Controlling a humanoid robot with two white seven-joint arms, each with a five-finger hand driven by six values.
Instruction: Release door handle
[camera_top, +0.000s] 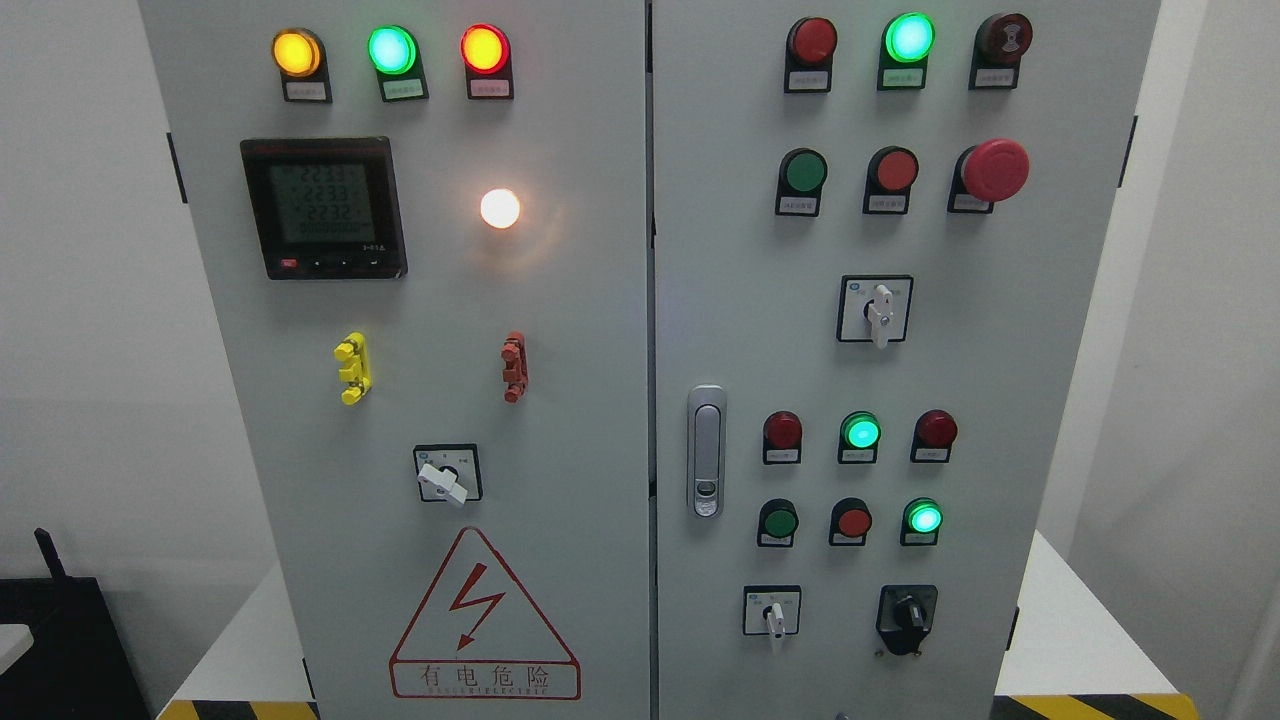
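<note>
Grey two-door cabinet (560, 350) between white walls, both doors closed, silver door handle (706, 451) flat on right door's left edge, four rotary switches, one meter (323, 207); no hands visible, state unknowable.

Silver door handle (706, 451), upright (flush), untouched

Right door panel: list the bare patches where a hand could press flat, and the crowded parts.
On the right door, the strip above the door handle, left of the button columns, is bare. So is the stretch right of the white rotary switch. Crowded: the top buttons around the red mushroom button, and the lower lamps and switches beside the handle.
</note>
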